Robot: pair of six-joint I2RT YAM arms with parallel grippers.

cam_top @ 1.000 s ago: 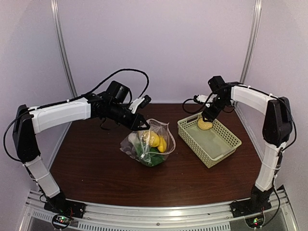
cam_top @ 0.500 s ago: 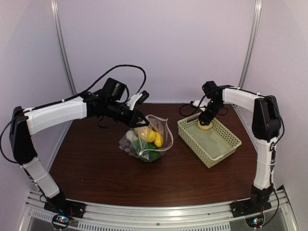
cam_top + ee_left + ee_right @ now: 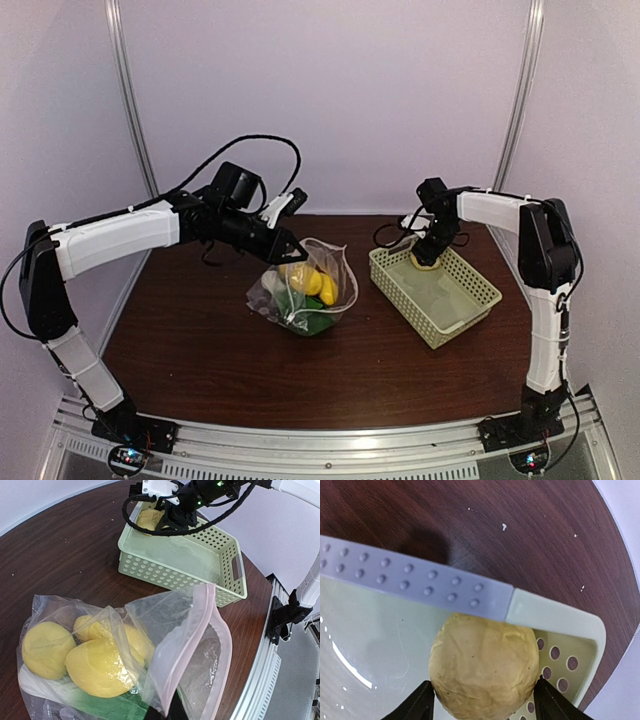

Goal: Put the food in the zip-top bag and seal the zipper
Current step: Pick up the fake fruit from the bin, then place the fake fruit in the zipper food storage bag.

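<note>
The clear zip-top bag (image 3: pixel 305 290) stands on the table with its mouth open. Inside are yellow lemon pieces (image 3: pixel 100 665) and the green leafy vegetable (image 3: pixel 100 705). My left gripper (image 3: pixel 290 250) is shut on the bag's mouth edge, next to the pinkish zipper strip (image 3: pixel 195 630); no slider shows. The pale bumpy potato (image 3: pixel 485 667) lies in the far corner of the green basket (image 3: pixel 400 300). My right gripper (image 3: pixel 425 262) is down in the basket, open, with its fingertips (image 3: pixel 422 702) close against both sides of the potato. The carrot and brown piece are not visible.
The lattice basket's rim (image 3: pixel 555 617) sits just behind the potato. The basket (image 3: pixel 165 572) is right of the bag, with a strip of brown table between them. Purple walls and metal posts enclose the back and sides.
My right gripper came down into the basket's far corner and now straddles the potato. My left gripper pulled the bag mouth slightly left and up.
</note>
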